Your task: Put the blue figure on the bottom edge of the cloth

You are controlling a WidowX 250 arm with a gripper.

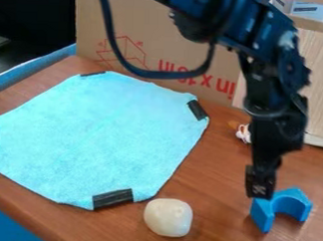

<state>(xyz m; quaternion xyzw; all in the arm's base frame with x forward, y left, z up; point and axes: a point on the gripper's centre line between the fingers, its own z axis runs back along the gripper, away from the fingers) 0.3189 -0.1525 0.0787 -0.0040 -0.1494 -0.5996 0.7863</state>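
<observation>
Blue arch block [283, 199] lies on the desk [222, 169], beyond the cloth's [103, 135] right edge. We see the gripper [260, 188] at one leg, probably for grasping; we cannot tell whether its jaws are closed. Black tape [113, 198] presumably keeps the corners flat.

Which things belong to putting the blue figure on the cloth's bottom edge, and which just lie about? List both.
For the job:
- blue arch-shaped figure
- light-blue fabric cloth with black strips
- black robot gripper

Just lying about:
- whitish rounded lump
- brown cardboard box with red print
- small whitish object
</observation>
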